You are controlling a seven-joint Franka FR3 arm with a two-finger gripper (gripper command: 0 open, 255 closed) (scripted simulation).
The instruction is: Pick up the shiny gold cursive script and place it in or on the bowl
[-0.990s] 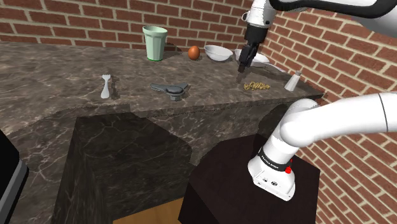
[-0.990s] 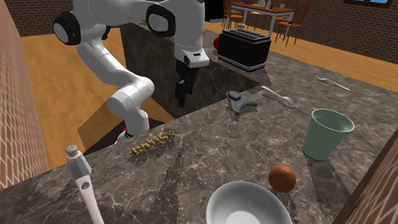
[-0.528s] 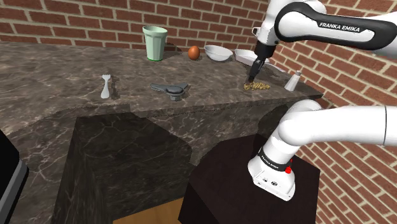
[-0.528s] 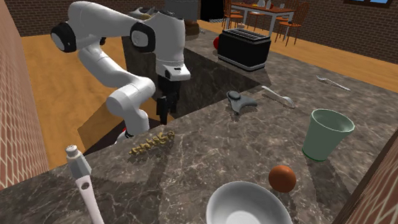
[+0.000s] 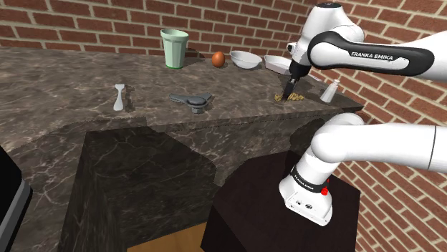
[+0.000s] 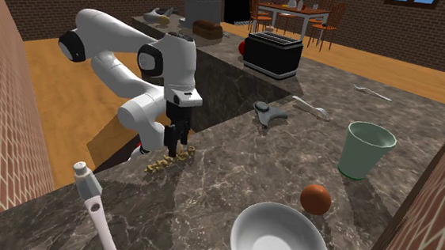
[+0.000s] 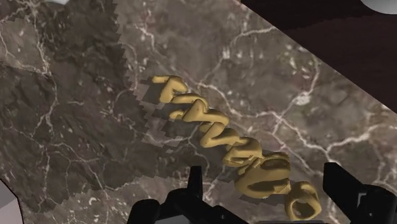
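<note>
The gold cursive script (image 7: 235, 151) lies flat on the dark marble counter (image 7: 76, 127), close to its edge. It also appears as the gold script (image 5: 295, 97) and the script (image 6: 167, 162). My black gripper (image 7: 267, 181) hangs just above it, open, with one end of the script between the fingers (image 7: 196, 181) and not touched. The gripper (image 5: 289, 90) points down at the counter's right end in the shoulder view; the gripper (image 6: 172, 146) stands over the script. The white bowl (image 5: 246, 59) sits further back on the counter, and the bowl (image 6: 280, 238) fills the second exterior view's lower middle.
A green cup (image 5: 174, 48), a brown egg (image 5: 218, 59), a grey squeezer tool (image 5: 192, 100), a small white utensil (image 5: 119, 97), a salt shaker (image 5: 329, 91) and a second white dish (image 5: 279, 64) stand on the counter. Brick wall (image 5: 86, 21) behind. A black toaster (image 6: 272, 55) sits far off.
The arm has swung toward the counter's edge and come down, bringing the gripper from higher up to just above the gold script. The fingers stayed open.
</note>
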